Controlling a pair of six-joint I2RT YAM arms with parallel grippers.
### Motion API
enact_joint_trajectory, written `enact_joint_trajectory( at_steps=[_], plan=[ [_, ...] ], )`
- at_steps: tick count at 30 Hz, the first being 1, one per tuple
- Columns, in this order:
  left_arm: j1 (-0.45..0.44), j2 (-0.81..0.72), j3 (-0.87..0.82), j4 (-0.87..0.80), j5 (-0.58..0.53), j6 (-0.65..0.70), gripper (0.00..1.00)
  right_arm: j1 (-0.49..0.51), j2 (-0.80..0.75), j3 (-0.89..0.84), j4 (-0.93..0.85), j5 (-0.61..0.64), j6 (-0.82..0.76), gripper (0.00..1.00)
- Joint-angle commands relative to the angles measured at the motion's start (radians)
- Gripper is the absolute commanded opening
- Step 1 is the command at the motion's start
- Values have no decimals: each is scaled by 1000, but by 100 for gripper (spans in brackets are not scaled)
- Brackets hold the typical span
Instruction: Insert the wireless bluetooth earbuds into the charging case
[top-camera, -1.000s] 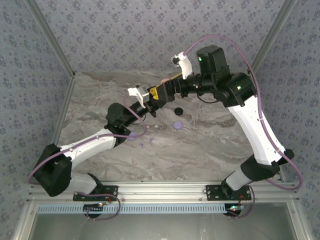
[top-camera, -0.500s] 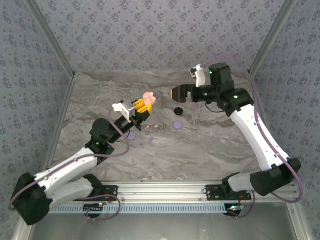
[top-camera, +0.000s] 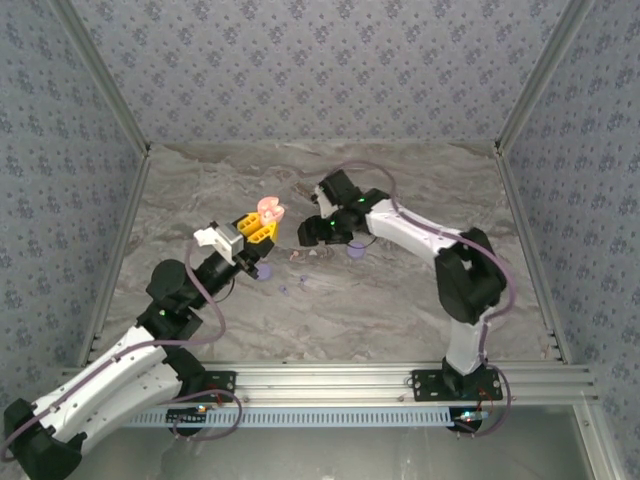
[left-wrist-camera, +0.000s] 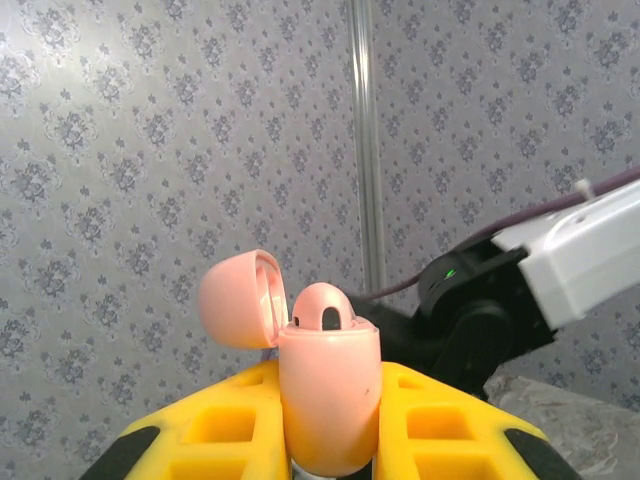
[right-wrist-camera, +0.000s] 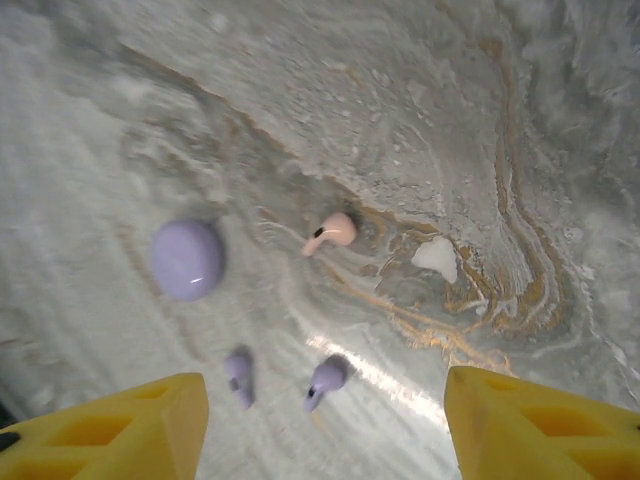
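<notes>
Left wrist view gives us the left claw (left-wrist-camera: 330, 445) clamped on the pink charging case (left-wrist-camera: 328, 390), which stands upright with its lid flipped open to the left. Below the right claw (right-wrist-camera: 328, 425), fingers apart, a pink earbud (right-wrist-camera: 330, 231) lies on the counter (right-wrist-camera: 520, 120), stem pointing lower left, near two lilac earbuds (right-wrist-camera: 326, 377) and a lilac disc (right-wrist-camera: 187, 259).

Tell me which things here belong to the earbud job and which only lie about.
Job: pink charging case, lid open, in the left gripper; pink earbud on the table.
Lying about: two lilac earbuds; lilac disc.
</notes>
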Motion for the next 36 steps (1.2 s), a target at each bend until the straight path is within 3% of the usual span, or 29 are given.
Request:
enact_joint_trajectory(
  at_steps=[1,7,16,36],
  plan=[
    [5,-10,-7,-12,-14,18,0,48,75,101,-8,141,-7,64],
    [5,-16,-8,-14,-14,16,0,95,244,252,-53,186,-17,56],
    [6,-8,-6,-20,-28,13,0,130,380,382,-148,263,-34,52],
    [5,38,17,-16,-26,7,0,142,402,356,-195,278,-48,36]
  ],
)
